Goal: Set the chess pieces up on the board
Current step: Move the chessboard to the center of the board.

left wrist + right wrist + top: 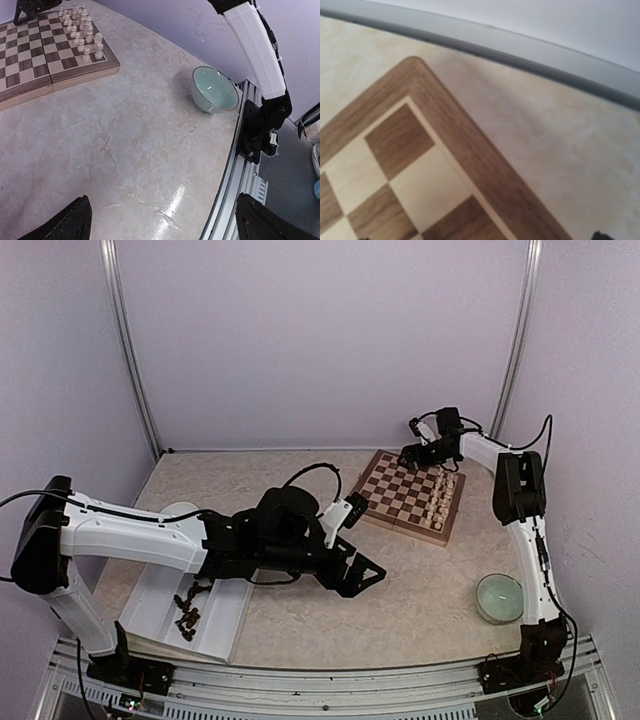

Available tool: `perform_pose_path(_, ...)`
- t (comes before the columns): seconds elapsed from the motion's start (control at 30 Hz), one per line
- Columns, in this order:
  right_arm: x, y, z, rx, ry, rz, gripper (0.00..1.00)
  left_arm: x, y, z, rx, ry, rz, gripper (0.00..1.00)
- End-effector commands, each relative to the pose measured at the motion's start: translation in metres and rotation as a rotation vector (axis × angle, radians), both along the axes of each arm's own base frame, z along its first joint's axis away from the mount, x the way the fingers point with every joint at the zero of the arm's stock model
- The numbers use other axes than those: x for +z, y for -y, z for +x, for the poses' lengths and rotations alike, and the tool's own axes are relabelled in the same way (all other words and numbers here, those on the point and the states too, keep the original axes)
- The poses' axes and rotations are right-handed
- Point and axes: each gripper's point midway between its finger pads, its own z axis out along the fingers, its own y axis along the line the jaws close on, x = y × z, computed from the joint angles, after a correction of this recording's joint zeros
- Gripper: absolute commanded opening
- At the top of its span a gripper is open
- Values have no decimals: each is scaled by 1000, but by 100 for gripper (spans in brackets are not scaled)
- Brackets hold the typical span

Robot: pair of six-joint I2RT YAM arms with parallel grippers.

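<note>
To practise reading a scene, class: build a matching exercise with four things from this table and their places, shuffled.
1 square wooden checkered chessboard
2 small cream-white chess figures
3 tiny dark brown-black chess pieces
4 round pale green bowl

A in the white plastic tray, near left
B near right corner
C far side, right of centre
D on the chessboard's right-hand rows

Pairs: 1-C, 2-D, 3-A, 4-B

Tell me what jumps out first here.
The chessboard sits at far right, with cream pieces lined along its right edge. The dark pieces lie in a white tray at near left. The left pincer hangs open between the two.
</note>
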Motion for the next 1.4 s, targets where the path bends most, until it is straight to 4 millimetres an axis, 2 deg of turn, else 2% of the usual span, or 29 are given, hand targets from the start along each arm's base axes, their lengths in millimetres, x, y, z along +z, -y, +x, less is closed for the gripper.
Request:
perform_pose_path(0.0, -12, -15, -8, 97, -35, 74, 94, -1, 9, -10, -49, 9, 26, 99)
perform_pose_path(0.33, -25, -27, -20, 126, -81, 40, 91, 13, -6, -2, 21, 47, -5, 99)
perform_pose_path(0.47, -13, -12, -2, 25, -23, -17, 98, 15, -10, -3, 32, 38, -21, 99)
perform_pose_path(0.63, -2, 4, 13, -71, 31, -57, 99, 14, -15, -7, 34, 15, -30, 99)
perform_pose_path(0.93, -6, -6, 10, -8, 18, -18, 99, 18, -16, -10, 33, 3, -44, 99)
perform_pose_path(1.03, -15, -10, 3, 17, -21, -1, 99, 22, -15, -10, 30, 1, -47, 99)
perform_pose_path(1.2, -37, -4, -9, 12, -116, 18, 95, 28, -16, -12, 31, 1, -54, 99)
perform_pose_path(1.37, -67, -11, -36, 75, -239, 2, 91, 31, -20, -15, 36, 6, -58, 99)
